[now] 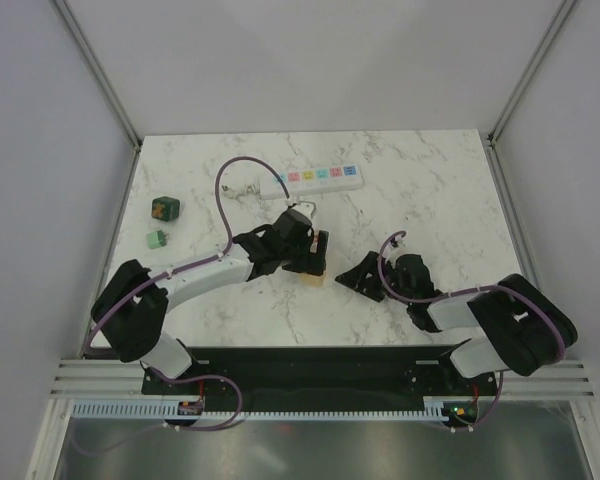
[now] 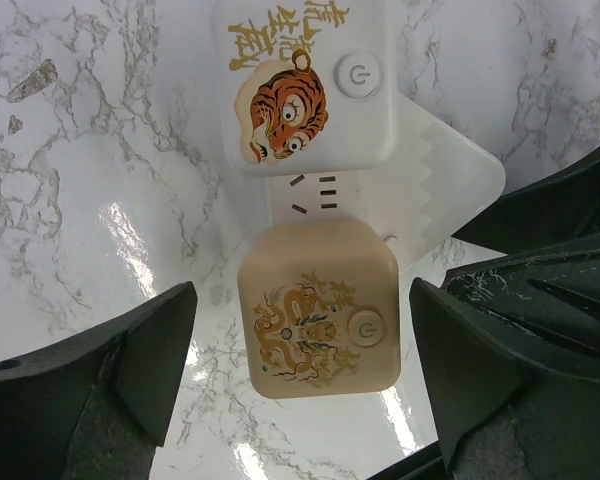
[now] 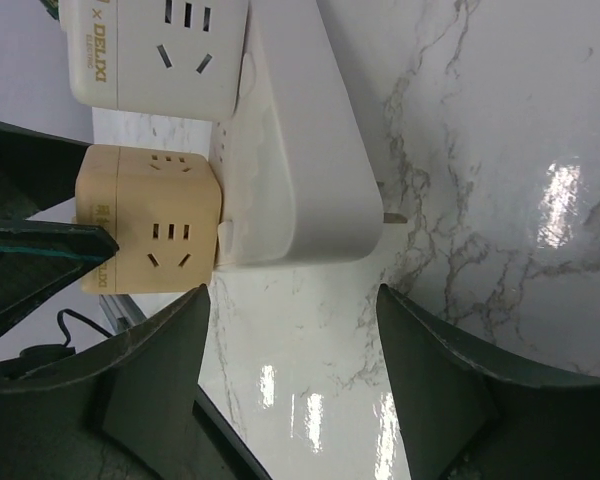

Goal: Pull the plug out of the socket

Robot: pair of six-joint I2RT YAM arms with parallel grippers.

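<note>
The plug (image 1: 165, 209), a beige dragon-print cube, is at table centre. It is plugged into the socket, a plain white rectangular block. Both show in the wrist views. My left gripper (image 1: 316, 258) (image 2: 302, 352) is open, its fingers on either side of the plug without touching it. My right gripper (image 1: 365, 278) (image 3: 295, 350) is open and empty over bare marble.
The beige cube (image 3: 150, 220) and a white tiger-print cube (image 2: 305, 80) sit plugged into the socket at table centre. A small bright-green block (image 1: 157, 238) lies near a dark green cube at the far left. The left arm's purple cable (image 1: 235, 170) arches over the end of a long white strip at the back.
</note>
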